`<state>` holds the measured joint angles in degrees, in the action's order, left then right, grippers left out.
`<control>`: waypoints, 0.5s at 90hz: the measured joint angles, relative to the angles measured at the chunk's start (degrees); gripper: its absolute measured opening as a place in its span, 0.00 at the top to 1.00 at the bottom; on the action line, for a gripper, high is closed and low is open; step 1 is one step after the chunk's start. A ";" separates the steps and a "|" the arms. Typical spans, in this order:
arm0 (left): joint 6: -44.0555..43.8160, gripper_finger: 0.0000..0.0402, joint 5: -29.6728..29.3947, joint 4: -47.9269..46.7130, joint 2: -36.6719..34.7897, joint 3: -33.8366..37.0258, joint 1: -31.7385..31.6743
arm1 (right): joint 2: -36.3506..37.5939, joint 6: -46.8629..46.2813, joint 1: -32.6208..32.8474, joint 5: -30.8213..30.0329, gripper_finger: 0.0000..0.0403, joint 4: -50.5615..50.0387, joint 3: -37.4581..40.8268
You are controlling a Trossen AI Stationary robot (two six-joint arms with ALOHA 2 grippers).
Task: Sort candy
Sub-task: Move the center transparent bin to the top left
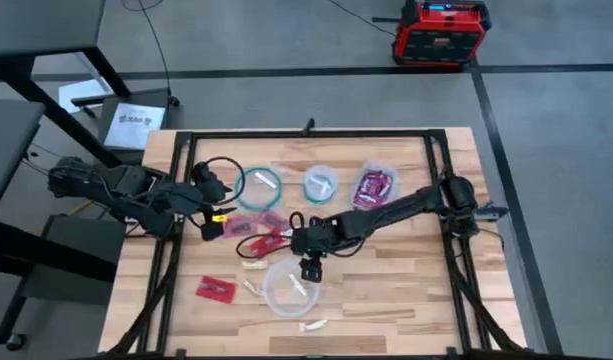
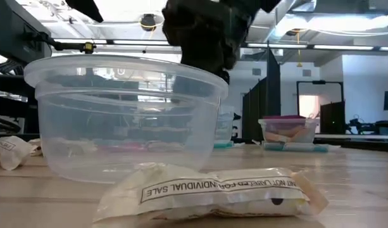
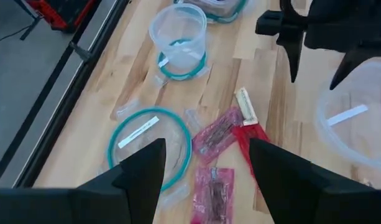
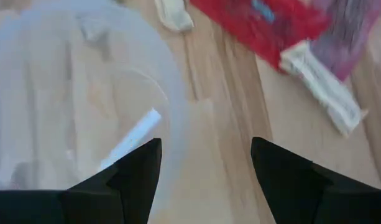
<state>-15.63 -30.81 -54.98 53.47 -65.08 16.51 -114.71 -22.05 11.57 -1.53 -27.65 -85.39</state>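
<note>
While the right end effector point(image 1: 309, 268) hangs open and empty at the clear bowl's point(image 1: 269, 287) rim, one white label strip is stuck on the bowl's bottom; a red packet point(image 4: 271, 25) just beyond is judged next. Left end effector point(image 3: 206, 171) waits open.

A pale, light-brown striped wooden table top point(image 1: 386, 290) is being shown, framed by black metal rails point(image 1: 316, 133). Flat red candy packets point(image 1: 215, 289) and purple-pink wrapped packets point(image 3: 216, 132) are being displayed against it, with thin white label strips and a cream wrapper printed in black lettering point(image 2: 212, 193). A clear colourless plastic round bowl point(image 1: 289, 287) is being seen beside clear containers edged in teal-blue rims point(image 1: 259, 187). A clear container filled with purple wrappers point(image 1: 374, 184) is being shown as well. Both arms are being presented in black, with the left gripper point(image 1: 208, 214) marked by a small yellow spot and the right gripper point(image 1: 308, 268) entirely dark. A red and black box point(image 1: 439, 32) is being seen on grey floor point(image 1: 286, 40).
</note>
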 joint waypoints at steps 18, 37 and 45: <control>-2.24 0.45 0.00 -0.02 0.11 0.00 0.00 | -1.48 -1.56 -0.06 1.93 0.42 3.29 0.45; -4.59 0.45 -0.02 -0.09 0.17 0.01 0.02 | -7.16 -2.24 -0.04 4.91 0.43 5.51 -0.63; -5.27 0.45 -0.03 -0.05 0.17 0.02 0.02 | -8.86 -1.90 -0.30 3.99 0.50 3.82 -2.29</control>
<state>-20.90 -30.84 -55.03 53.64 -65.06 16.53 -123.57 -23.94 11.27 2.46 -23.83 -87.68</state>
